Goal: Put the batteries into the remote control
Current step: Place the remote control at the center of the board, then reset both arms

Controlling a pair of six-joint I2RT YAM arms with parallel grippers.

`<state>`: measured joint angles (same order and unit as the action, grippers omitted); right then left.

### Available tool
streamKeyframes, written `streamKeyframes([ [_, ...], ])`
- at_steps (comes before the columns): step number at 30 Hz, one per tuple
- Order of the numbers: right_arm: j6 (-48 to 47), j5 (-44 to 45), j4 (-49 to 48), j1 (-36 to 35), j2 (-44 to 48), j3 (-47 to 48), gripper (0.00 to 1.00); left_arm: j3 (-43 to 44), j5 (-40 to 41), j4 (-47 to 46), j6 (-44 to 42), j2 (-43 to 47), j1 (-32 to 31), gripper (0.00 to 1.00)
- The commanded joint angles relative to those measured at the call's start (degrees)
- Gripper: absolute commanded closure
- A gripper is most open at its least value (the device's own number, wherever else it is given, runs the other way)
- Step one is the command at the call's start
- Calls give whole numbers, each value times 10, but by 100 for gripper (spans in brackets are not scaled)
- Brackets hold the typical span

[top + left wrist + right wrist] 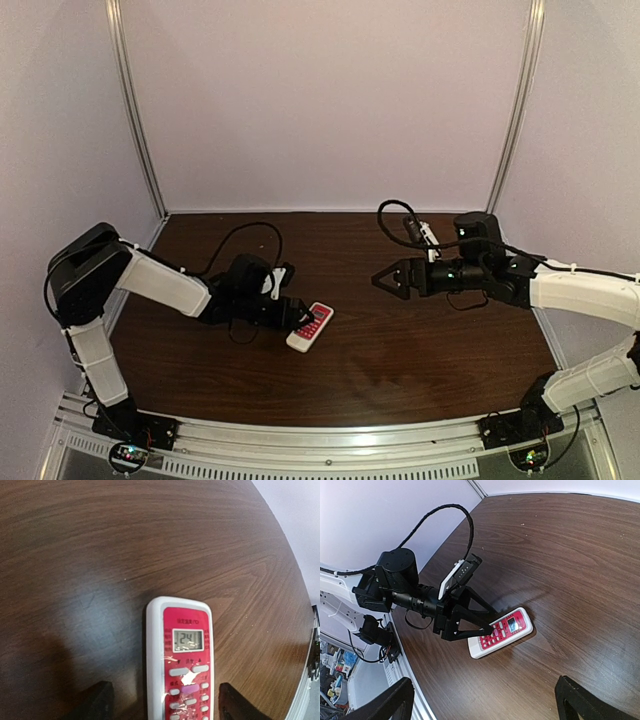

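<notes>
The wooden table [420, 350] appears in every view. The overhead view takes in both grippers. The right gripper [386, 280], jaws spread, hangs at two o'clock from the remote control [310, 327], well apart. The left wrist view shows the left gripper [165, 702] unclamped, its jaws parted either side of the face-up remote.

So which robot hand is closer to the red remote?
Left. The left gripper stands open astride one end of the remote control; the right gripper hovers open, well away.

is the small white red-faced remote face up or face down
Face up: the white remote shows its red buttons and screen in every view.
</notes>
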<state>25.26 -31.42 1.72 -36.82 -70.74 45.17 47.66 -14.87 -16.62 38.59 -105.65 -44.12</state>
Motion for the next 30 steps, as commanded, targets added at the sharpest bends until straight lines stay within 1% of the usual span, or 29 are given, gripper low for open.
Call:
streamKeyframes([
  [1, -4, 14, -8, 2, -5, -20, 0, 21, 52, 86, -44, 43, 4, 18],
  [3, -4, 19, -9, 3, -5, -25, 0, 33, 66, 120, -68, 69, 5, 5],
  [4, -5, 23, -11, 3, -5, -28, 0, 41, 79, 141, -81, 84, 4, 3],
  [7, -3, 31, -15, 2, -1, -41, 0, 69, 120, 207, -113, 128, 8, 3],
  [9, -4, 39, -29, 3, -1, -42, 0, 77, 125, 229, -121, 167, 20, 3],
  [11, -5, 48, -30, 3, 1, -44, 0, 75, 109, 243, -122, 202, 47, 3],
  [15, -1, 73, -47, 2, 8, -62, 0, 57, 60, 271, -119, 270, 120, 3],
  [18, 10, 91, -75, 2, 8, -86, 0, 39, 90, 303, -131, 313, 152, 3],
  [21, 24, 103, -116, 2, 6, -125, 0, 9, 94, 308, -129, 347, 159, 3],
  [25, 38, 123, -156, 2, -5, -163, 0, -46, 107, 299, -95, 369, 159, 3],
  [30, 51, 121, -205, 2, -26, -200, 0, -121, 107, 256, -76, 392, 159, 3],
])
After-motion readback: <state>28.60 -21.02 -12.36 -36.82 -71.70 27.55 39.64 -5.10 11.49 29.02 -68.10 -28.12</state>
